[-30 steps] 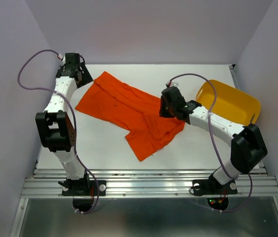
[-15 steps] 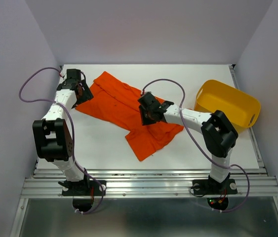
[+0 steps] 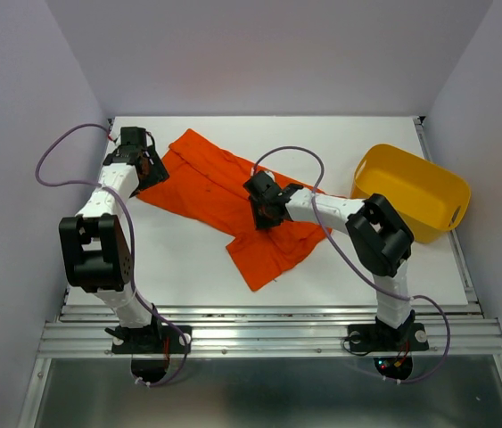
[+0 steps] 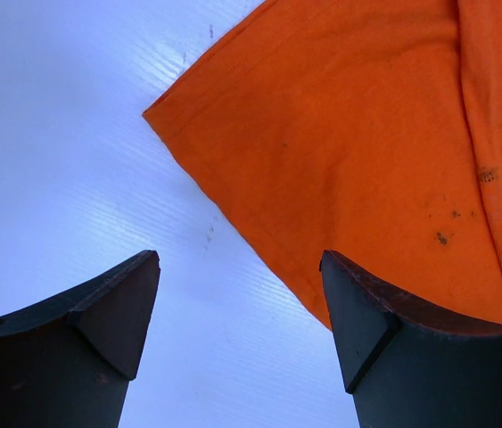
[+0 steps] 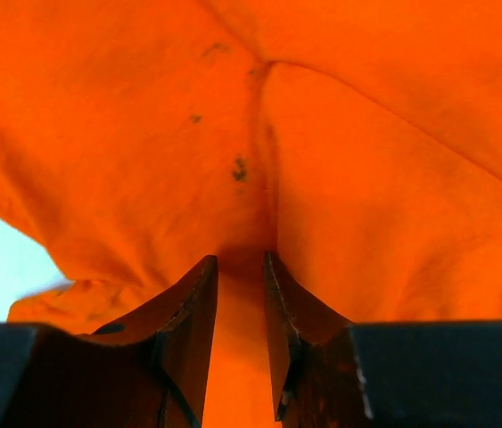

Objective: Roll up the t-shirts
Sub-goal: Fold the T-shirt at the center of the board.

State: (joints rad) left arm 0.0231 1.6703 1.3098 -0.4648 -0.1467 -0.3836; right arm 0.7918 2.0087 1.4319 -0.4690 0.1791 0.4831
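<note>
If the right gripper (image 5: 240, 260) pinches a thin fold of the shirt (image 3: 206, 189), spread diagonally across the table (image 3: 179, 267), a pull may bunch it, esp. w/ the left gripper (image 4: 237, 260) open at its far-left corner.

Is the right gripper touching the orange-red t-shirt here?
Touching. The right wrist view shows the right gripper at a raised fold of the orange-red t-shirt, with no cloth pinched between its part-open jaws.
</note>
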